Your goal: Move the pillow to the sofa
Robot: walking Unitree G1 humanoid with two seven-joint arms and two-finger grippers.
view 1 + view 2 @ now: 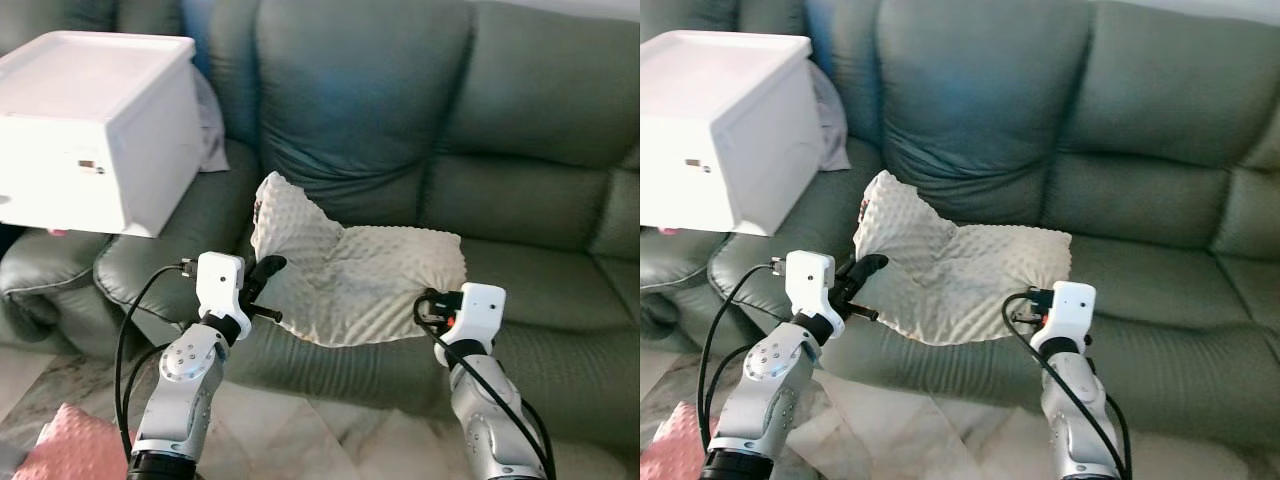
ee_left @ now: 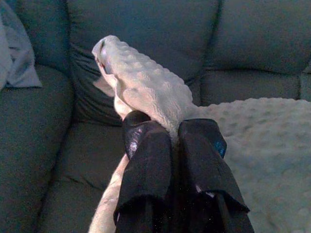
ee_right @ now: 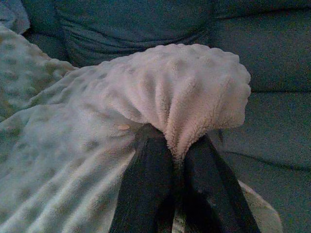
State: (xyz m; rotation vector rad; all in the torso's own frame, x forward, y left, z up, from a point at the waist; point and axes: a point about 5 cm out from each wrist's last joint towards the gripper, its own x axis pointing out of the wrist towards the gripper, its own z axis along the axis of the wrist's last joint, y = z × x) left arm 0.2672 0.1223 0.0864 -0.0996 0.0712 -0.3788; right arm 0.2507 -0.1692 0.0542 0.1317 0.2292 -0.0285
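Observation:
A cream dotted pillow [image 1: 350, 275] is held up in front of the grey-green sofa [image 1: 540, 180], its left corner standing up clear of the backrest. My left gripper [image 1: 268, 285] is shut on the pillow's left edge; in the left wrist view the fabric [image 2: 146, 92] is pinched between the black fingers [image 2: 146, 174]. My right gripper [image 1: 432, 305] is shut on the pillow's right front corner; the right wrist view shows that corner [image 3: 194, 102] bunched between the fingers [image 3: 150, 189].
A white box [image 1: 95, 130] rests on the sofa's left armrest, with grey cloth [image 1: 212, 125] behind it. A pink item [image 1: 65, 445] lies on the marble floor at the lower left. The sofa's right seat [image 1: 560, 290] is bare.

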